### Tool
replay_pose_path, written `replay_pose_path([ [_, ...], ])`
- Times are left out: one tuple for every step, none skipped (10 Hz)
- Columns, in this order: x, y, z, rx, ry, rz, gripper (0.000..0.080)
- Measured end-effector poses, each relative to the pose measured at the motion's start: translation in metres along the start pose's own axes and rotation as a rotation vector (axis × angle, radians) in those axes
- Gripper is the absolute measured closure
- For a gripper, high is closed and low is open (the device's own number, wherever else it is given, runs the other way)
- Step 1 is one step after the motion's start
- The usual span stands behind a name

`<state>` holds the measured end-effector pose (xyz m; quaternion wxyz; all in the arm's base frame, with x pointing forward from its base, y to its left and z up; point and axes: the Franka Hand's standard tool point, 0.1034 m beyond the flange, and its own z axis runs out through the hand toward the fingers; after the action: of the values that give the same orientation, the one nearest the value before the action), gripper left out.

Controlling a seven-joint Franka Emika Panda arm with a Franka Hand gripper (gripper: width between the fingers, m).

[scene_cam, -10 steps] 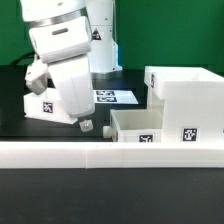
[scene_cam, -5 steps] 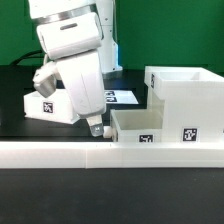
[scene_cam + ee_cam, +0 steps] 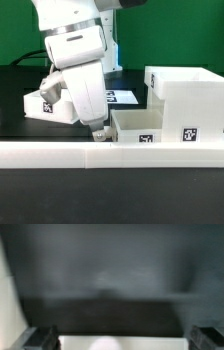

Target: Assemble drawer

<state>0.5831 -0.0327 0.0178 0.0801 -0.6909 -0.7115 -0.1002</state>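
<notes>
At the near tray's outer end, low over the table: gripper, one unit. Its fingers stand wide apart in the wrist view and clamp nothing. A pale white edge lies between them, too blurred to name, probably the tray's end wall.

Hazards, as judged:
1. The fingertips sit just beside the near tray. A descent slightly off line would land a finger on the rim and tip or shove the light tray.
2. Closing off-centre would twist the tray against the long low wall in front and jam it.
3. A shoved tray would sit askew to the housing.

Drawer: white plastic, three parts, not yet assembled.
- **Near tray:** small, open-topped, upright, with a tag on its front face. Its inner end is at the housing; whether any of it is inside cannot be told.
- **Housing:** large and cube-like, on the exterior view's right, with one tag low on its front.
- **Far tray**: on the exterior view's left, tagged, partly hidden behind the arm, well apart from the housing.

Marker board: flat on the table behind.
</notes>
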Motion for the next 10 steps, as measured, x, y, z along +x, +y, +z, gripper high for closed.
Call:
replay_pose_path([
  [0.003,0.001,0.001,0.0,0.002,0.003,0.015],
  [0.008,0.001,0.002,0.003,0.003,0.002,0.015],
  [0.014,0.002,0.003,0.006,0.002,-0.008,0.015],
  [0.017,0.003,0.004,0.011,-0.005,-0.029,0.015],
  [0.015,0.002,0.004,0.01,-0.006,-0.026,0.015],
  [0.015,0.002,0.004,0.01,-0.006,-0.025,0.015],
  [0.015,0.002,0.005,0.011,-0.006,-0.025,0.015],
  [0.016,0.002,0.005,0.008,-0.005,-0.017,0.015],
  [0.024,0.003,0.006,0.005,-0.002,-0.004,0.015],
  [0.031,0.004,0.008,0.001,0.001,-0.001,0.015],
])
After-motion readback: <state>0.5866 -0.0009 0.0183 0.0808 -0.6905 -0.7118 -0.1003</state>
